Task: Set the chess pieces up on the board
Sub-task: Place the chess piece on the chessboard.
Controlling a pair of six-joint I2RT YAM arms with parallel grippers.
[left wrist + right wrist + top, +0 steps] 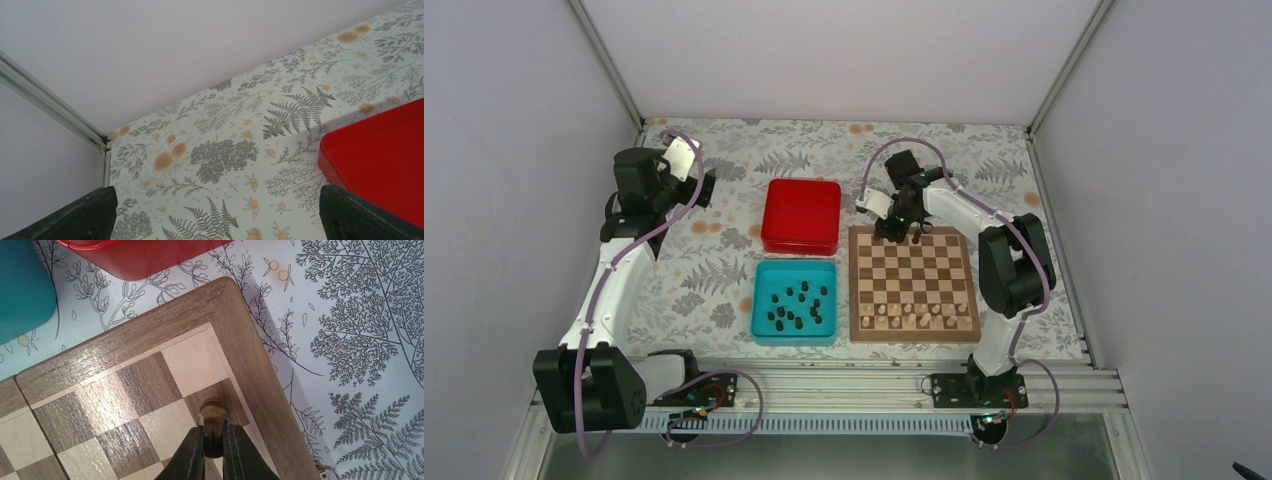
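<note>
Fern-printed tablecloth (714, 270) covers the table. Right gripper (214, 437) pinches one dark chess piece (213, 415) over a dark square beside the far-left corner of the board (125, 340). Other dark pieces (796, 305) lie in the teal tray (794, 265). Left gripper (217, 200) gapes wide near the red box (380, 160).

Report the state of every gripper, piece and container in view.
Left gripper, open, empty.
Right gripper, fingers shut on a dark chess piece over a dark square at the board's edge.
Board, flat, pale pieces lined along its near side.
Teal tray, holding loose dark pieces.
</note>
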